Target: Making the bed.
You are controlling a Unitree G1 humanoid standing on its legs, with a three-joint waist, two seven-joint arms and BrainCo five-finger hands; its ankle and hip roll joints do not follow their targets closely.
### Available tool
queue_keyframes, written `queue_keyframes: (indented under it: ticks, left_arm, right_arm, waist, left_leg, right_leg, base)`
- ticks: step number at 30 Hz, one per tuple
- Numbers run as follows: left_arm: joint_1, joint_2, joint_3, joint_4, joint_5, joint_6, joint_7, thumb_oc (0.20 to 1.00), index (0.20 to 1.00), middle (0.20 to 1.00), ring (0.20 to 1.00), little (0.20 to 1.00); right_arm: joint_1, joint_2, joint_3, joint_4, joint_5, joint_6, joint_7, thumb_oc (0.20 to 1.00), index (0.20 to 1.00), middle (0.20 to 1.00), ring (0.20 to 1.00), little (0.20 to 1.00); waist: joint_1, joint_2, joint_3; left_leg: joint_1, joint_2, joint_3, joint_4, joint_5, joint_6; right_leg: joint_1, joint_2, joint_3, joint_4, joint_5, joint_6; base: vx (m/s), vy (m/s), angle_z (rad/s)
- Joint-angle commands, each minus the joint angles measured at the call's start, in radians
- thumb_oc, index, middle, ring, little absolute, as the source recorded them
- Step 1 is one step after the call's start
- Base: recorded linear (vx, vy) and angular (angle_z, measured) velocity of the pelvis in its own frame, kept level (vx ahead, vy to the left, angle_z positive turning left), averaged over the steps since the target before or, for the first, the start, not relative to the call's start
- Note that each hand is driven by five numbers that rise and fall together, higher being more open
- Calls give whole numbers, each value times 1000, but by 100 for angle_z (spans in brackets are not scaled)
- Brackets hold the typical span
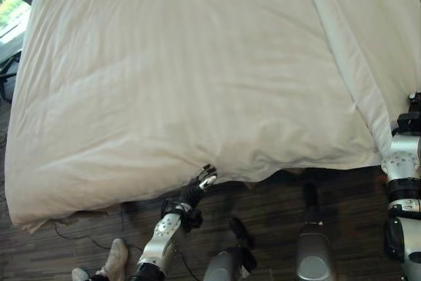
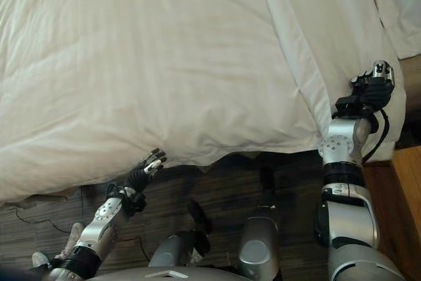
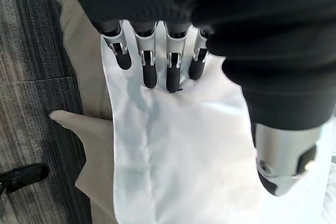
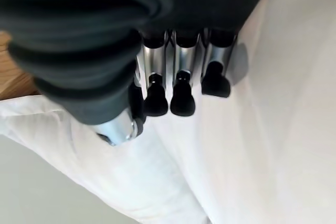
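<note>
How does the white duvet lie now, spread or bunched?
Spread: the duvet covers the bed nearly flat, its near edge hanging over the side, with a folded band along the right.

Readable text: showing none anywhere.
Duvet (image 1: 184, 77): lying plain white, bearing no label, tag or number.
Bed sheet (image 3: 178, 156): showing bare white cloth, no printing.
Floor (image 1: 276, 215): showing dark planks, carrying no sign or marking.
Left hand (image 1: 200, 183): showing no lettering on fingers or dark cover.
Right hand (image 2: 371, 83): showing no lettering on fingers or dark cover.
</note>
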Motion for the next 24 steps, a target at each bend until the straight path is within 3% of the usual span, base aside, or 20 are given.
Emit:
queue_keyframes:
  ticks: [1,3,5,6,7,9,10,11,12,13,14,15,17,19,20,24]
  left_arm:
    - [-68,-5,58,92,-65,-38,28,1000,1000,1000,1000,1000]
    - [-85,-12,73,125,-78,-35,36,1000,1000,1000,1000,1000]
    - [-114,-12,75,154,-92,-32,44,1000,1000,1000,1000,1000]
    - [-133,-22,61,173,-93,-28,50,1000,1000,1000,1000,1000]
    - [-134,-26,61,173,-91,-28,52,1000,1000,1000,1000,1000]
    - [-132,-25,57,166,-83,-22,57,1000,1000,1000,1000,1000]
    - [-126,-27,56,164,-72,-13,50,1000,1000,1000,1000,1000]
    - [-123,-26,57,163,-71,-12,50,1000,1000,1000,1000,1000]
    - [-119,-27,54,157,-67,-14,51,1000,1000,1000,1000,1000]
    - [-102,-23,52,146,-36,-6,42,1000,1000,1000,1000,1000]
    - [-101,-22,53,146,-36,-6,42,1000,1000,1000,1000,1000]
    - [-88,-21,45,139,-11,-1,36,1000,1000,1000,1000,1000]
    - [-68,-7,27,127,86,4,47,1000,1000,1000,1000,1000]
    - [-31,11,36,113,131,9,53,1000,1000,1000,1000,1000]
    - [-5,27,48,103,133,10,59,1000,1000,1000,1000,1000]
    - [76,46,66,54,174,33,62,1000,1000,1000,1000,1000]
  right_arm:
    - [209,131,-50,199,54,84,0,200,200,200,200,200]
    - [283,156,-75,242,54,108,16,200,200,200,200,200]
    - [332,160,-97,271,44,126,13,200,200,200,200,200]
    - [375,163,-110,274,25,137,4,200,200,200,200,200]
    - [394,166,-108,271,12,148,3,200,200,200,200,200]
    - [434,170,-101,264,-30,170,2,200,200,200,200,200]
    - [476,162,-65,252,-134,207,6,200,200,200,200,200]
    - [479,164,-64,249,-136,208,4,213,213,213,213,213]
    - [497,170,-41,234,-179,218,7,799,799,799,799,799]
    - [553,177,15,165,-312,243,25,1000,1000,1000,1000,1000]
    - [554,179,16,163,-313,244,24,1000,1000,1000,1000,1000]
    - [581,188,44,120,-398,250,22,1000,1000,1000,1000,1000]
    - [619,243,120,11,-502,258,29,1000,1000,1000,1000,1000]
    - [645,269,181,-78,-574,267,47,1000,1000,1000,1000,1000]
    - [658,274,226,-134,-609,268,61,1000,1000,1000,1000,1000]
    - [701,315,298,-295,-660,261,84,1000,1000,1000,1000,1000]
  waist:
    - [-30,-57,19]
    - [-48,-106,29]
    - [-60,-156,42]
    - [-73,-201,39]
    - [-82,-223,36]
    - [-91,-257,24]
    - [-123,-274,-13]
    - [-121,-277,-14]
    - [-130,-292,-29]
    - [-133,-314,-60]
    - [-134,-322,-63]
    - [-134,-331,-70]
    - [-123,-386,-84]
    - [-105,-414,-78]
    - [-88,-431,-75]
    - [-46,-449,-86]
  left_leg:
    - [70,85,-37,42,-10,-102]
    - [41,94,-45,207,-87,-106]
    - [8,111,-108,438,-163,-102]
    - [25,76,-193,593,-203,-98]
    - [38,54,-227,656,-217,-98]
    - [70,15,-281,737,-261,-95]
    - [161,16,-268,615,-329,-66]
    - [168,13,-264,607,-327,-64]
    - [215,9,-248,542,-352,-58]
    - [302,-9,-202,397,-464,-18]
    - [303,-17,-203,388,-455,-17]
    - [327,-24,-195,332,-456,-9]
    - [349,-52,-188,242,-405,6]
    - [389,-42,-171,172,-370,-7]
    - [392,-42,-174,140,-340,-4]
    - [378,-60,-178,105,-292,34]
  right_leg:
    - [-20,4,28,50,-94,18]
    - [-17,-7,36,65,-98,5]
    - [-26,-16,31,83,-87,-15]
    - [-20,-14,23,96,-75,-34]
    - [-9,-7,19,96,-70,-39]
    - [9,16,21,91,-60,-40]
    - [2,24,15,88,-38,-16]
    - [5,22,18,87,-38,-14]
    - [4,21,15,86,-22,-1]
    - [1,5,3,76,0,36]
    - [-1,-1,5,75,3,36]
    - [-6,-4,-9,71,31,57]
    - [-13,-26,-30,62,94,102]
    - [-6,-23,-51,66,160,104]
    - [-9,-24,-53,75,147,104]
    - [30,-17,-38,182,112,104]
  base:
    - [-86,-77,-10]
    - [-125,-125,-15]
    - [-173,-162,-10]
    - [-118,-149,-7]
    - [-24,-95,-2]
    - [-62,7,-22]
    - [-99,41,-54]
    - [-151,109,-45]
    - [-216,185,-17]
    - [-231,173,8]
    - [-258,191,34]
    - [-248,138,60]
    - [-300,116,50]
    - [-247,-8,12]
    - [-269,24,-10]
    - [-286,101,-7]
